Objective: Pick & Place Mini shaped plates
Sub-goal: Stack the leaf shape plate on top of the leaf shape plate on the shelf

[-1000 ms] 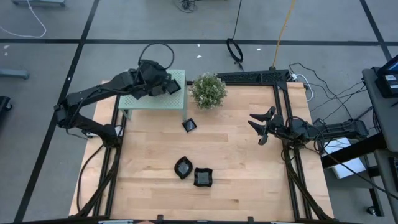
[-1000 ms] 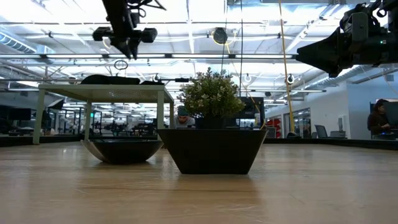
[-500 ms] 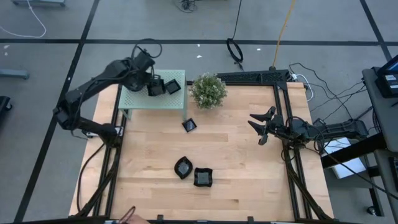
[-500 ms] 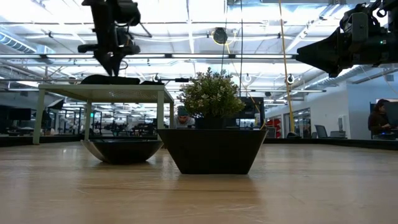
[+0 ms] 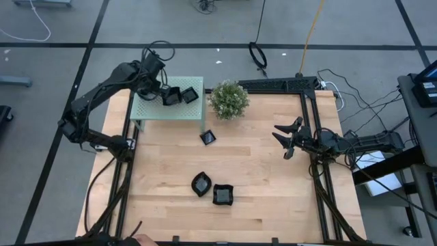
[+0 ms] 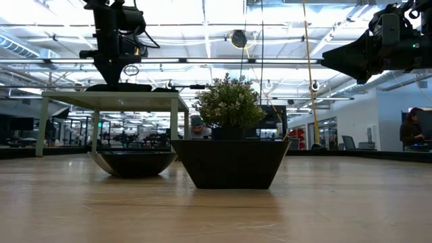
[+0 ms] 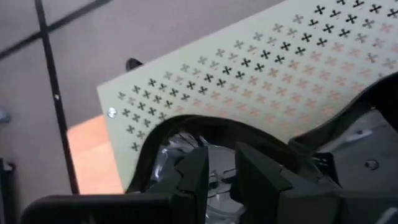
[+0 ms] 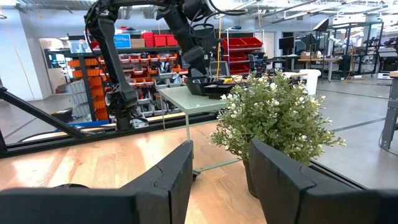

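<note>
My left gripper [image 5: 166, 93] reaches over the pale green side table [image 5: 167, 109] at the far left and is part open just over a black glossy mini plate [image 7: 186, 123]. Beside it, another black plate [image 5: 190, 94] lies on that side table. On the wooden table, a small square plate [image 5: 208, 137] lies near the middle. A wavy-rimmed plate [image 5: 201, 184] and a square one [image 5: 223, 195] lie toward the near edge. My right gripper [image 5: 283, 140] waits open at the table's right side. My left gripper has nothing between its two fingers [image 7: 194, 171], which are over the mini plate. The fingers slant down from above. The plate sits on the perforated top of the side table.
A green leafy potted plant [image 5: 229, 99] stands right beside the side table. Black frame rails [image 5: 311, 130] run along the table's far right and right edges. A person sits in the room at the far right [image 6: 412, 128].
My left gripper has swung toward the table's left edge over the side table, sunk a little and turned about its wrist, carrying nothing. Its fingers have kept the same gap.
</note>
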### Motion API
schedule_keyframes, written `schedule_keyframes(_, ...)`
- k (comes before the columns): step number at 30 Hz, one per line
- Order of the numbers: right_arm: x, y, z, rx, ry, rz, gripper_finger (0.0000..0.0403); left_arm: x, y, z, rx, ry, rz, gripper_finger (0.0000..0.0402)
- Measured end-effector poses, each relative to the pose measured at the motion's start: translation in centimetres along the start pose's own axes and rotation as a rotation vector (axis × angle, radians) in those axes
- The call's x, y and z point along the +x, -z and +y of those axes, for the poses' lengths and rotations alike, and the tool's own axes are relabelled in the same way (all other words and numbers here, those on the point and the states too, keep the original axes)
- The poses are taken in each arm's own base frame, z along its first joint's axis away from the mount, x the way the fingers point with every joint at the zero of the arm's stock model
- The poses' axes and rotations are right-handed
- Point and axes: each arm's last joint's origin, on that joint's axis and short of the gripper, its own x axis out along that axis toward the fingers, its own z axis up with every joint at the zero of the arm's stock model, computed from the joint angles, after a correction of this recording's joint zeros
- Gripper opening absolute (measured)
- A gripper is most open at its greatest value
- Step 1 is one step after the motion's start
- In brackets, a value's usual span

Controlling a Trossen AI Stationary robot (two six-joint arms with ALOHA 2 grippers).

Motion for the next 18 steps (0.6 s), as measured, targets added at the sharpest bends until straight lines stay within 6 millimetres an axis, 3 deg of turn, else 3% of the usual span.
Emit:
schedule_keyframes(13,0.0,0.0,0.0,0.0,0.0,0.0,0.0144,-0.5,-0.3,-1.8,0.073,0.167,-0.049,0.0085)
schedule_keyframes(18,0.0,0.0,0.0,0.0,0.0,0.0,0.0144,-1.8,0.5,-2.0,0.174,0.213,-0.06,0.0085)
